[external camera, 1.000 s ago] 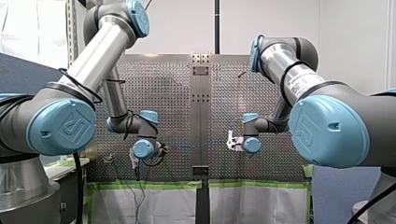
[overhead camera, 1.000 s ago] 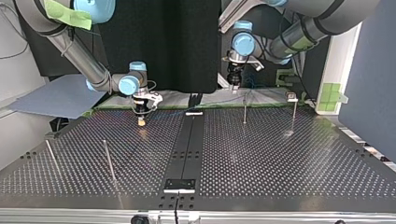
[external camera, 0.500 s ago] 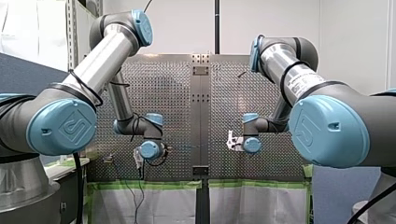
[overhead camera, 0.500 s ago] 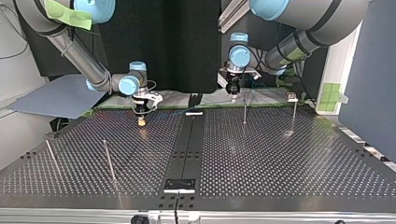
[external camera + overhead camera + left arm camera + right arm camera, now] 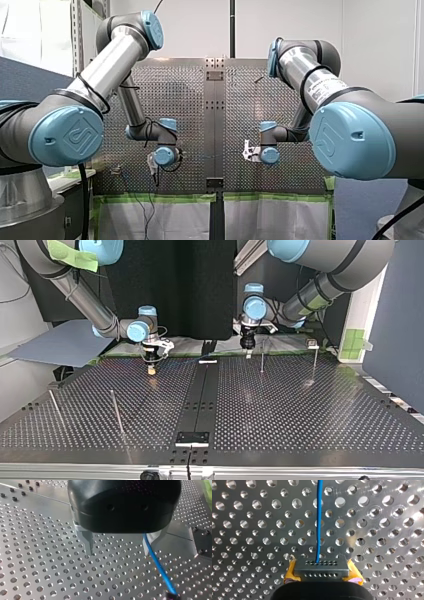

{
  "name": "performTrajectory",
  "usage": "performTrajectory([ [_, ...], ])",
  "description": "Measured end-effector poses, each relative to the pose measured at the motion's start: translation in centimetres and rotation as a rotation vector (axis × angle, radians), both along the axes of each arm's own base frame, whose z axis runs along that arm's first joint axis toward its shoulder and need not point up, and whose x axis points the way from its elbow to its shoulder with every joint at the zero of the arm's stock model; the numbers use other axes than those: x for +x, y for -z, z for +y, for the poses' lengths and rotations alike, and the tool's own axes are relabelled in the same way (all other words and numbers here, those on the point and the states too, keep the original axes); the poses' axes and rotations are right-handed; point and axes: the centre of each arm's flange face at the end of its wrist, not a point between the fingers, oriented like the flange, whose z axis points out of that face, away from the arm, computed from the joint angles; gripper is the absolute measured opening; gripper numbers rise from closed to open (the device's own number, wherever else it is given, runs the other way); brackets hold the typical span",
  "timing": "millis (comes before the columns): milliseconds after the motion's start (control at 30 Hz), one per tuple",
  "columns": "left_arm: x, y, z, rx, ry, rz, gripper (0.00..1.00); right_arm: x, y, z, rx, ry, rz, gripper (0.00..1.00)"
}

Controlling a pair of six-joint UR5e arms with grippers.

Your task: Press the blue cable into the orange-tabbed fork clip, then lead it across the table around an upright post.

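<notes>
My left gripper (image 5: pixel 117 552) has shifted twd worktop (image 5: pixel 300 420) centre, metal fingers apart. My right gripper (image 5: pixel 320 567), yellow pads, clamps grey holed metal block at end of thin blue cable (image 5: pixel 319 520).

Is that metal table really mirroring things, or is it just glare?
Both. Top view: the table mirrors the yellow tip of the right pincer as an orange smudge under it, and a pale patch lies by the foot of a post. Right wrist view: hole rims flash white beside the blue cable. Front view: the table's far edge glows.
</notes>
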Motion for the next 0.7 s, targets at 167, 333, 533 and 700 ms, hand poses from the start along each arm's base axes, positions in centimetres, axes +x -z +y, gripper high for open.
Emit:
performTrajectory([
  [167,0.4,0.1,0.0,-0.008,0.003,0.006,0.98,0.0,0.0,0.0,0.0,0.0,0.0,0.0],
  [333,0.9,1.1,0.1,-0.006,0.005,0.028,0.98,0.0,0.0,0.0,0.0,0.0,-0.001,0.0],
  [533,0.9,1.3,0.2,-0.004,0.003,0.034,0.98,0.0,0.0,0.0,0.0,0.0,-0.001,0.0],
  [700,1.0,1.3,0.3,0.0,-0.006,0.033,0.92,0.0,0.0,0.0,0.0,0.0,-0.001,0.0],
])
